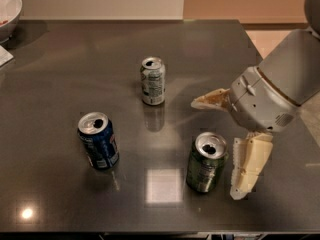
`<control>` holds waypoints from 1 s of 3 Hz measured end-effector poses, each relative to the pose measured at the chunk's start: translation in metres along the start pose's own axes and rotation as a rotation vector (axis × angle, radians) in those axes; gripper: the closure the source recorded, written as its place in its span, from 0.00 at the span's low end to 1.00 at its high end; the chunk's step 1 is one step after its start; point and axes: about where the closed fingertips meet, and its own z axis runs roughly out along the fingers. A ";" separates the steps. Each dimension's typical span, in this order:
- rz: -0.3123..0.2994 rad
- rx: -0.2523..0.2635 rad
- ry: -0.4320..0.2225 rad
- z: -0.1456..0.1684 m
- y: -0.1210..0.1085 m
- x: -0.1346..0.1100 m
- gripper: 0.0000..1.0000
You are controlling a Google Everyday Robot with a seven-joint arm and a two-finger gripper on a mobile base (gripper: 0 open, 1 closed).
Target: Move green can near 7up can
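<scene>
- Over the right side of the table, the robot's two-finger gripper [215, 150] hangs from a bulky pale-grey arm [282, 84] that comes in from the right edge.
- Its two cream-coloured fingers [249, 165] are spread wide apart and clamp nothing: one points left toward the middle of the table, the other points down toward the near edge.
- Between those two fingertips, as seen from where I stand, is the green can [205, 163], a dark olive-green metal drink can with an opened silver top, standing upright near the front right of the table.
- The nearer finger is just beside the green can's right side; whether it touches the can I cannot tell.
- Farther back and to the left stands the 7up can [153, 81], a silver-white metal drink can with green markings, upright near the table's middle and well apart from the green can.
- To the left at the front, a blue metal drink can [99, 141] stands with its top leaning slightly left, apart from both others.
- All three rest on a dark grey, glossy table [60, 89] that mirrors a ceiling light near the front.
- A white bowl [7, 9] sits at the far left corner, partly cut off by the edge.
</scene>
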 end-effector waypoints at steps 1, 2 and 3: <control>-0.023 -0.018 -0.002 0.004 0.007 -0.005 0.18; -0.034 -0.027 -0.002 0.006 0.010 -0.007 0.41; -0.026 -0.016 0.008 0.004 0.005 -0.006 0.64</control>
